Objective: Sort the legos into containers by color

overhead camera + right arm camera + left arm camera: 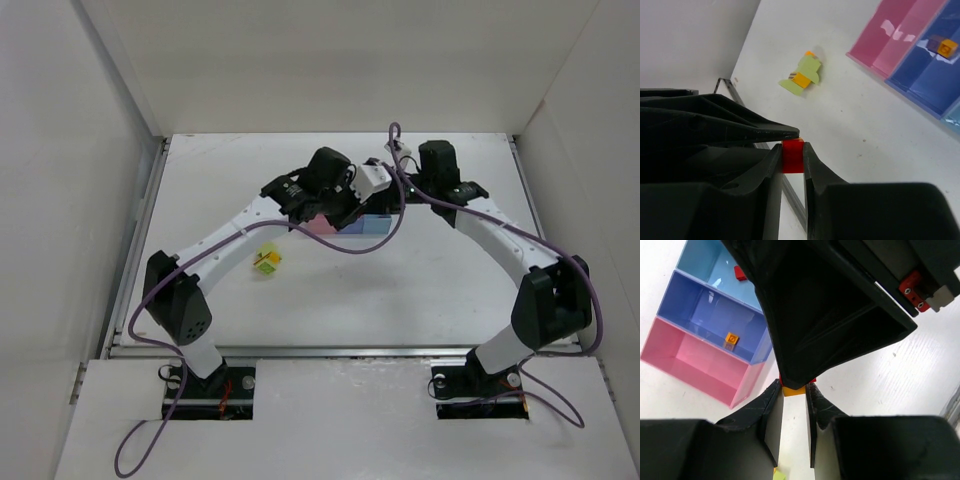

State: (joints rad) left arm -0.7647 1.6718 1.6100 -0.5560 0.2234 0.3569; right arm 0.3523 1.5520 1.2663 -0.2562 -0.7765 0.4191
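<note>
Both grippers meet well above the table, in front of the containers (375, 224). My left gripper (794, 390) is shut on a yellow-orange lego (793, 391), with a sliver of red showing right behind it. My right gripper (792, 150) is shut on a red lego (792, 157), and an orange edge shows at its top. The two held bricks touch each other. In the purple-blue bin (705, 310) lies an orange lego (730, 340), and in the light blue bin (707, 262) a red one (740, 273). The pink bin (690, 362) shows nothing inside.
A small cluster of lime green and orange legos (266, 261) lies on the table left of the bins and also shows in the right wrist view (802, 77). White walls enclose the table on three sides. A purple cable (350, 248) hangs across the middle.
</note>
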